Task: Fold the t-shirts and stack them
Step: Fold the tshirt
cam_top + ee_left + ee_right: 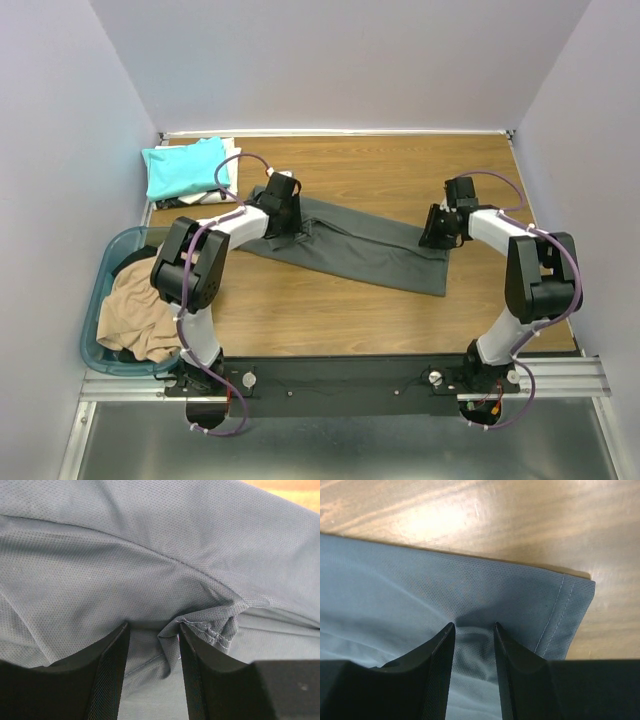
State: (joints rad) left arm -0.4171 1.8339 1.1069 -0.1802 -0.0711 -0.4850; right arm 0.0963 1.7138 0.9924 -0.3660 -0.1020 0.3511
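Note:
A large dark grey t-shirt (350, 245) lies folded into a long strip across the middle of the table. My left gripper (283, 225) presses down on its left end, jaws apart. In the left wrist view my left gripper (153, 627) straddles grey cloth (150, 555), with a stitched fold bunched against the right finger (200, 670). My right gripper (437, 232) sits on the shirt's right end. Its jaws (473, 626) stand apart over a slight pucker of cloth, close to the hemmed corner (565, 615). A teal t-shirt (185, 167) lies folded at the back left.
A blue-green plastic basket (100, 275) stands at the left edge with a tan t-shirt (135, 315) draped in it. A bit of white cloth (232, 192) shows by the teal shirt. Bare wooden table (400, 170) lies behind the grey shirt.

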